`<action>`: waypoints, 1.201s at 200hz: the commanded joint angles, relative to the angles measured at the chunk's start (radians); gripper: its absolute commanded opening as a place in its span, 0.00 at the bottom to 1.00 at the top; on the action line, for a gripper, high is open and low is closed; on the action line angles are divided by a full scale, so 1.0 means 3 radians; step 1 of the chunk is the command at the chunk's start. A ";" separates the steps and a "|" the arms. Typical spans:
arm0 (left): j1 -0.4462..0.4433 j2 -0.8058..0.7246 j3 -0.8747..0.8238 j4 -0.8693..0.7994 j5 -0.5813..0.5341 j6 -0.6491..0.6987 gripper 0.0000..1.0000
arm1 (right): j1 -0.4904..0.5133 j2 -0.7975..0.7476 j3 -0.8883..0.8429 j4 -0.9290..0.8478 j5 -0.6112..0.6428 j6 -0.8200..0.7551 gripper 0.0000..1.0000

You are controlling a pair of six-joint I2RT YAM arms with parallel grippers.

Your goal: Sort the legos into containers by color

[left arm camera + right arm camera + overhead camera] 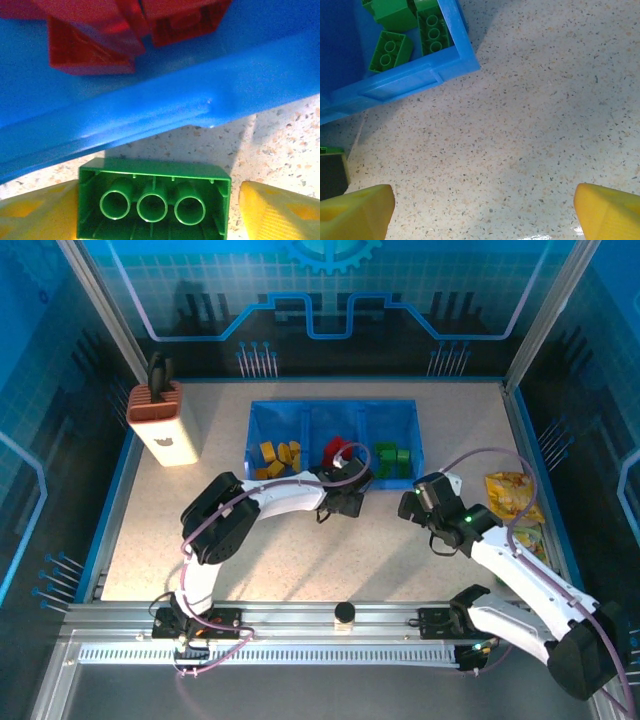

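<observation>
— Legos (335, 452) look nearly sorted. The nearest straggler is a green rectangular plastic brick (150, 172), hollow underside facing the lens. It lies between the fingers of the left gripper (159, 212), just on the near side of the translucent blue plastic bin (150, 115).

— Pinched?

— I cannot tell. The left pad touches it, but a sliver of speckled table (530, 125) shows beside the right pad. With a hold that loose, I'd expect it to slip when lifted.

— And the right gripper (482, 210)?

— It's spread wide with nothing between the fingers, over bare table off the bin's five o'clock corner. If the left arm swings toward three o'clock it could knock into it.

— Further out?

— The bin wall is right at the brick's twelve o'clock, so a low carry would probably catch the rim. Beyond the wall lie red bricks (90, 50). Letting go straight ahead would put green among red. The green pile (392, 458) is one compartment over, around two o'clock.
</observation>
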 commanded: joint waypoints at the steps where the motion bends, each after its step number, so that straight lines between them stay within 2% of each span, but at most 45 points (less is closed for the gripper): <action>1: 0.0029 0.0070 0.0119 -0.0008 0.0110 0.0091 0.78 | -0.0033 -0.0085 -0.0059 -0.0077 0.0017 0.0086 0.93; 17: 0.0027 0.0070 0.0108 -0.0003 0.0117 0.0076 0.74 | -0.0033 -0.0111 -0.0080 -0.0077 0.0017 0.0101 0.93; 50: 0.0024 0.0017 0.0088 -0.0023 0.0057 0.0070 0.55 | -0.0033 -0.0128 -0.0096 -0.0071 0.0016 0.0118 0.93; 65: 0.0019 -0.0058 0.0086 -0.0043 0.0048 0.0073 0.51 | -0.0033 -0.0139 -0.0100 -0.0075 0.0012 0.0118 0.93; 107: -0.0074 -0.0493 0.0160 0.0038 0.0079 0.0238 0.51 | -0.0037 -0.0193 -0.0127 -0.0102 0.0064 0.0114 0.93; 138: -0.0073 -0.0588 0.0526 0.0058 0.0179 0.0415 0.51 | -0.0038 -0.0199 -0.0147 -0.0132 0.0066 0.0129 0.93; 208: 0.0023 0.0324 0.2030 -0.0254 0.0474 0.0590 0.51 | -0.0045 -0.0506 -0.0168 -0.0383 0.0142 0.0149 0.93; 240: 0.0069 0.0661 0.2509 -0.0366 0.0559 0.0612 0.52 | -0.0058 -0.0681 -0.0187 -0.0520 0.0196 0.0130 0.93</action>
